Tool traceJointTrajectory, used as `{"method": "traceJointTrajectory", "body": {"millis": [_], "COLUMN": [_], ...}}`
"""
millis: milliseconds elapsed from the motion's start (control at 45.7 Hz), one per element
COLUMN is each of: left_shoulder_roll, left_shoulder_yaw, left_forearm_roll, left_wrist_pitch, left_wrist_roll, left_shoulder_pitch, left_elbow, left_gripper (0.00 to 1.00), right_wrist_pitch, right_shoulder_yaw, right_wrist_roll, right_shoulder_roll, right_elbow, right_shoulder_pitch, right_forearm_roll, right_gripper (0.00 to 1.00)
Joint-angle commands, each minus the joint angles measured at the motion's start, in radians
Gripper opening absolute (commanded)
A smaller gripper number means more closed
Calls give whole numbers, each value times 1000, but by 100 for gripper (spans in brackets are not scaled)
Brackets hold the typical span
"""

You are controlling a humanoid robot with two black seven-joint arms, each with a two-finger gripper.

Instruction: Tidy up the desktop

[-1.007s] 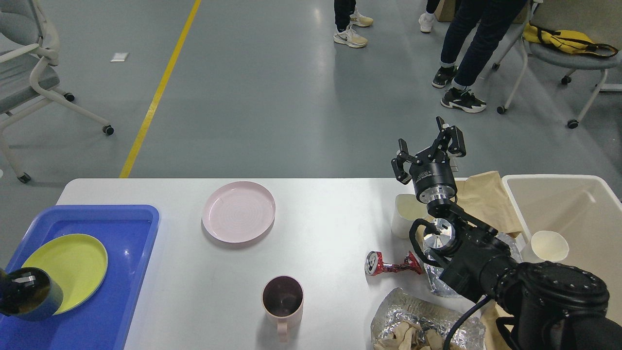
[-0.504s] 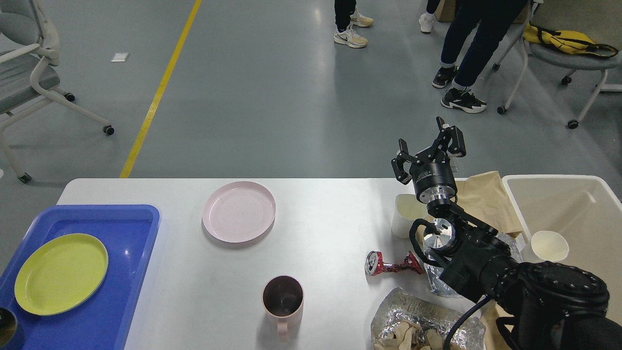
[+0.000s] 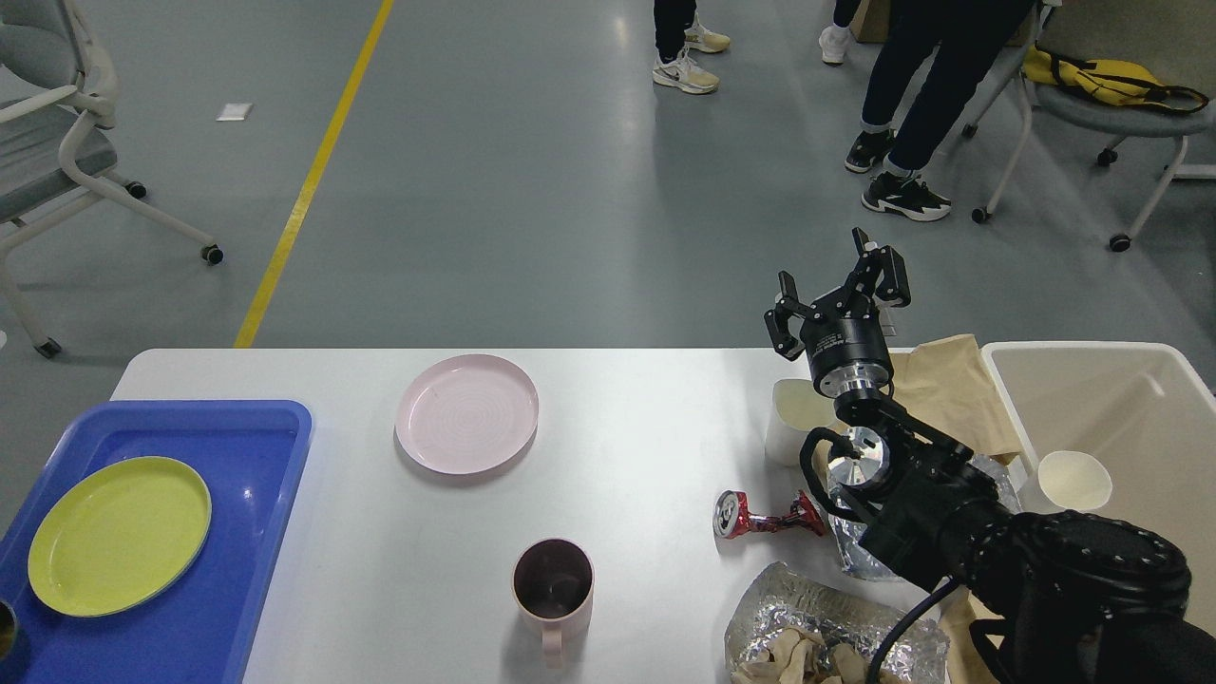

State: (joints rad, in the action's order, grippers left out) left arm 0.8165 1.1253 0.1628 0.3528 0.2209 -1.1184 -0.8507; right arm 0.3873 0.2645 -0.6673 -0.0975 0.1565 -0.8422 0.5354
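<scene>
while the right gripper (image 3: 836, 290) hangs up high past the far edge of the desktop (image 3: 646, 446), its two fingers spread wide and holding nothing, the left side has changed. a second ago a dark round thing sat low over the yellow plate (image 3: 119, 534) in the blue tray (image 3: 256, 532). now it has slid away, and only a tiny dark bit shows at the near left corner (too little to tell if that is my left gripper, or if it is open). so the yellow plate lies alone in the tray, and that part looks done.

the big white desktop is right in front of me, with lots left on it. the pink plate (image 3: 466, 413) is in the far middle. the pink mug (image 3: 553, 584) is near the front edge. on the right are a squashed red can (image 3: 755, 518), a white cup (image 3: 793, 418), brown paper (image 3: 955, 389) and shiny foil (image 3: 817, 627). the beige bin (image 3: 1121, 418) on the far right has one paper cup (image 3: 1073, 480) in it. i think the plate and mug go to the tray next, and the trash goes to the bin.
</scene>
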Motion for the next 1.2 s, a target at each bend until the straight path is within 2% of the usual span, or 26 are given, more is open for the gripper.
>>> {"method": "traceJointTrajectory", "body": {"millis": [0,372,548,679,723,810,1029,1183], "left_shoulder_roll": [0,-7,-7,-7,-8,-8,3,4], "left_shoulder_yaw": [-7,-9,-10,-13,-19,-33,-90,-90], "left_forearm_roll": [-2,-3,-3,-3,-5,-5,-5,-3], "left_wrist_pitch": [0,17,17,20,29,73,265,330], "left_wrist_roll": [0,1,0,0,1,1,3,3], "left_shoulder_pitch": [-1,-3,-4,-6,-6,-12,-40,-72], "left_elbow": [1,-5,-8,-13,-16,-16,-14,-14], "left_gripper": [30,41,51,61,75,94,96,96], "right_wrist_pitch": [-1,-1,-1,-1,1,-1,-1,1], "right_shoulder_yaw": [-1,1,-1,1,-1,-1,-1,-1], "right_wrist_roll": [0,-2,0,0,0,0,0,0], "right_shoulder_roll": [1,-1,1,1,-1,1,-1,1], "right_elbow": [0,0,0,0,0,0,0,0], "right_shoulder_pitch": [0,0,0,0,0,0,0,0], "right_forearm_roll": [0,0,0,0,0,0,0,0], "right_gripper": [100,100,100,100,100,100,100,100]}}
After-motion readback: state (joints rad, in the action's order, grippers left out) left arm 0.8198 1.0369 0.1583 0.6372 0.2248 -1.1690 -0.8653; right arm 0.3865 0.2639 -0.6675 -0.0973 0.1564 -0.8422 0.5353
